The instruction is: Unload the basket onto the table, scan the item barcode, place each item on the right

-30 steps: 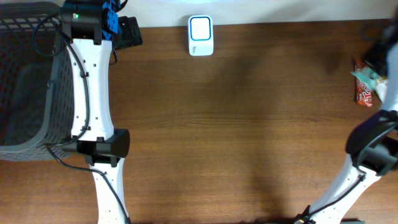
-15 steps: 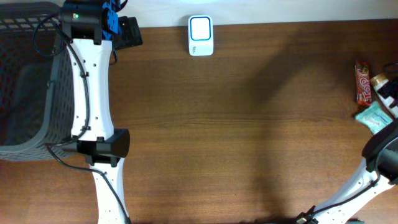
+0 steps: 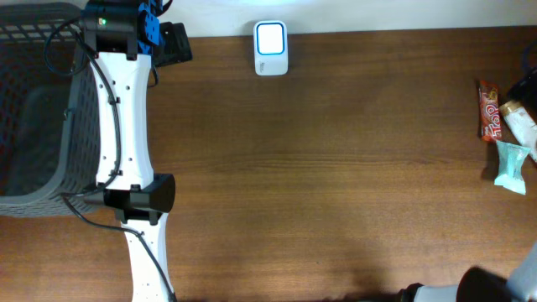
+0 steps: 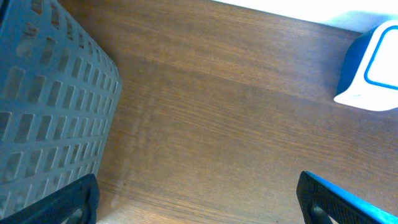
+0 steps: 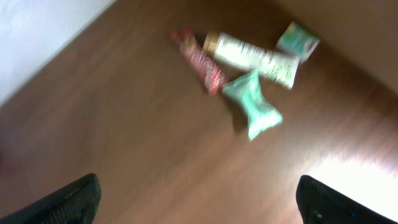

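The white scanner with a blue rim stands at the table's far edge and also shows as the scanner in the left wrist view. At the right edge lie a red candy bar, a white tube and a teal packet. In the right wrist view the teal packet lies flat beside the red bar and the tube. My right gripper hangs open and empty, well above and short of them. Near the scanner, my left gripper is open over bare wood.
A grey mesh basket fills the left end of the table, and its wall is close to my left fingers. A second small teal pack lies past the tube. The left arm stretches along the basket's side.
My right gripper opened and let go of the teal packet, which now lies on the table by the red bar. The right arm pulled back toward the near right corner.
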